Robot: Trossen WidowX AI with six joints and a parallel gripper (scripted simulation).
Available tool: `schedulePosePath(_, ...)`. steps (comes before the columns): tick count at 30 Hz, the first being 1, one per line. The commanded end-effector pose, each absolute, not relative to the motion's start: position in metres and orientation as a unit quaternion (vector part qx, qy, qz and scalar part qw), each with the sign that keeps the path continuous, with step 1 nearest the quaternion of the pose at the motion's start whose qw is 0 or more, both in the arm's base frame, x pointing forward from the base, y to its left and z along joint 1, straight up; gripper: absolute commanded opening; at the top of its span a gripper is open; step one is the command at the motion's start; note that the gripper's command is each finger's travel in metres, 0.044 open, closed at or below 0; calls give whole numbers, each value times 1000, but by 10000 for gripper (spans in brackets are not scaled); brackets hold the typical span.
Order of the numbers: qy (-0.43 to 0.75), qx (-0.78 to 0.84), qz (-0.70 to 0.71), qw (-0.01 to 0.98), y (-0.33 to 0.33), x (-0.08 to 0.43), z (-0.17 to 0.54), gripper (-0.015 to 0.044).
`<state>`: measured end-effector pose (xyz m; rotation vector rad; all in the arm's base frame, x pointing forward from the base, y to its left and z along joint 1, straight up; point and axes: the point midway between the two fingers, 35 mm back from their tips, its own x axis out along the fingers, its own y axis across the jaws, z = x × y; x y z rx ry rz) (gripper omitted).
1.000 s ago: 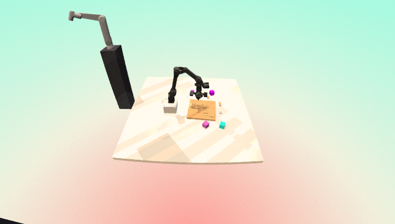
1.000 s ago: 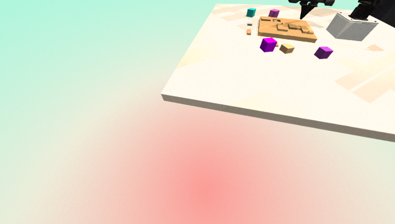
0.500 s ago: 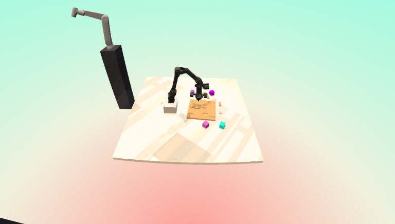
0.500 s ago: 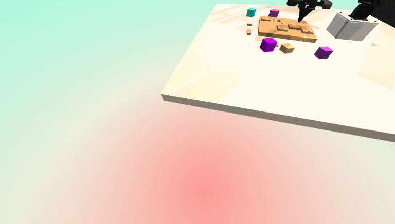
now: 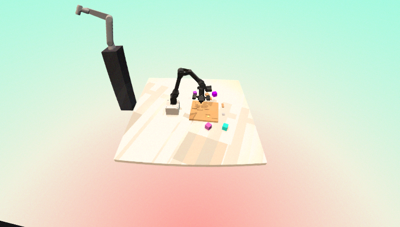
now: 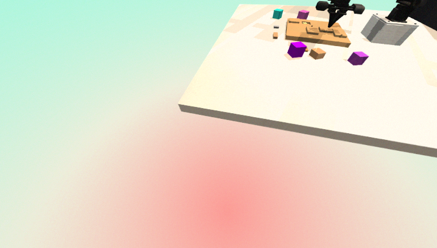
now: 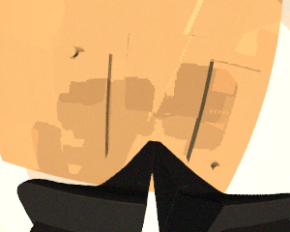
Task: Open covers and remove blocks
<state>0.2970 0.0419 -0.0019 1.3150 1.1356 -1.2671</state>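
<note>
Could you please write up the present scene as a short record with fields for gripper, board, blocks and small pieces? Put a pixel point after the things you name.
gripper: shut, fingertips together, above the board
board: orange puzzle board (image 5: 203, 117) (image 6: 317, 40), flat on the table (image 5: 141, 150) (image 6: 238, 81)
cubes off the board: teal (image 5: 225, 127) (image 6: 277, 13), pink (image 5: 208, 126) (image 6: 302, 14), two purple
small pieces beside board: one gray, one orange

On my table (image 5: 141, 150) (image 6: 238, 87) I count one board (image 5: 197, 117) (image 6: 317, 41), four cubes (one teal cube (image 5: 225, 127) (image 6: 277, 13), one pink cube (image 5: 208, 126) (image 6: 302, 14), two purple cubes (image 5: 214, 93) (image 6: 296, 49)), one tan block (image 5: 207, 94) (image 6: 317, 53), two small orange pieces (image 5: 222, 105) (image 6: 275, 35), one grey piece (image 5: 223, 114) (image 6: 276, 27).
</note>
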Motion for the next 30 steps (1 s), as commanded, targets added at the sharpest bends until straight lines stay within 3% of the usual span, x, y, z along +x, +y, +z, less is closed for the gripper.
schedulePosePath(1, 465, 538, -521, 472, 42, 295, -7, 0)
schedulePosePath(30, 465, 538, -521, 472, 40, 294, -31, 0)
